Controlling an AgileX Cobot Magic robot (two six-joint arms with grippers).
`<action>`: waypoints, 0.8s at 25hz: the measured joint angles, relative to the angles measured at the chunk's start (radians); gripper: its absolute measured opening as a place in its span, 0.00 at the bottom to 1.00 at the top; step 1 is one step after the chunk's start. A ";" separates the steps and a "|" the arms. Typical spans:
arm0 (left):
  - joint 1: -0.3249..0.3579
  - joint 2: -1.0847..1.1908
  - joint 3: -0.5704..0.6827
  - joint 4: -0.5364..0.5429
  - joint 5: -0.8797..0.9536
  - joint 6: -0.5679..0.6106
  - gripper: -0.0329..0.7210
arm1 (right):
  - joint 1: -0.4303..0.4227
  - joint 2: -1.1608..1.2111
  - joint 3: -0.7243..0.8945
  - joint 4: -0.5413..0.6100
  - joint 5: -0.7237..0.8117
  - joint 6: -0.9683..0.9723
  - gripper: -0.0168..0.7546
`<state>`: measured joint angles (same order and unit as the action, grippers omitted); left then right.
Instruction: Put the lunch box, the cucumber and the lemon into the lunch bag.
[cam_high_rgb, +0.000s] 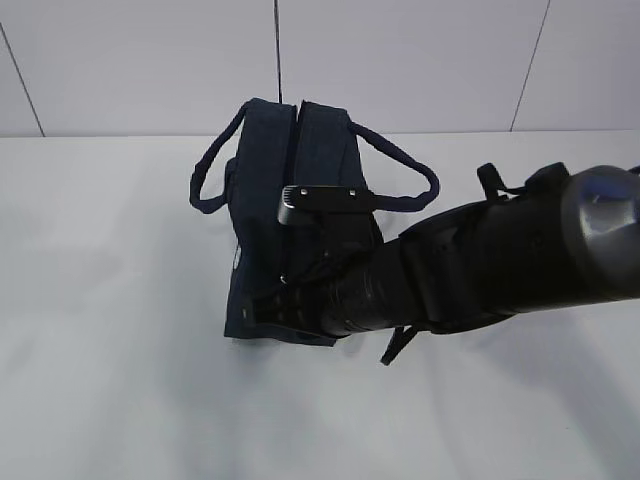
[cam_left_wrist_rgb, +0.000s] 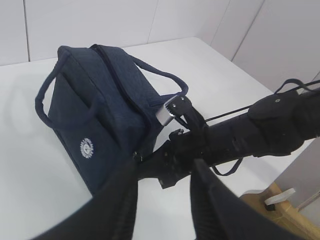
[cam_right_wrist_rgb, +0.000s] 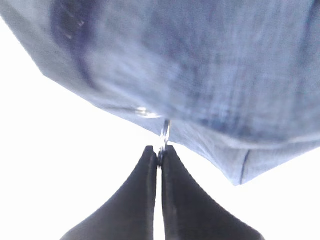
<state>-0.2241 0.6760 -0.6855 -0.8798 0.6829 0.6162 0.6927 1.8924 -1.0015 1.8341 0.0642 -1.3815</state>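
The dark navy lunch bag (cam_high_rgb: 300, 170) stands on the white table, its two loop handles hanging to either side and a zipper line (cam_left_wrist_rgb: 122, 80) running along its top. My right gripper (cam_right_wrist_rgb: 160, 150) is shut on the silver ring pull (cam_right_wrist_rgb: 165, 129) at the bag's near end. In the exterior view the right arm (cam_high_rgb: 480, 265) reaches across and hides that end. My left gripper (cam_left_wrist_rgb: 165, 167) stays open and empty, back from the bag's logo side (cam_left_wrist_rgb: 86, 148). The lunch box, the cucumber and the lemon are out of view.
White table (cam_high_rgb: 110, 380) spreads around the bag, with a white panelled wall (cam_high_rgb: 150, 60) behind. In the left wrist view a wood-coloured object (cam_left_wrist_rgb: 282, 207) sits beyond the table's edge at the lower right. The right arm's strap loops (cam_left_wrist_rgb: 295, 85) stick out.
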 joint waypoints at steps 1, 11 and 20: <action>0.000 0.000 0.000 0.000 0.000 0.000 0.36 | 0.000 -0.009 0.000 0.000 0.000 0.000 0.03; 0.000 0.000 0.000 0.000 0.000 0.000 0.36 | 0.000 -0.075 0.000 0.000 0.002 0.000 0.02; 0.000 0.000 0.000 0.000 0.000 0.000 0.36 | 0.000 -0.128 0.002 0.000 0.006 0.000 0.02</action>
<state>-0.2241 0.6760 -0.6855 -0.8798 0.6829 0.6162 0.6927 1.7648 -0.9998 1.8341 0.0701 -1.3815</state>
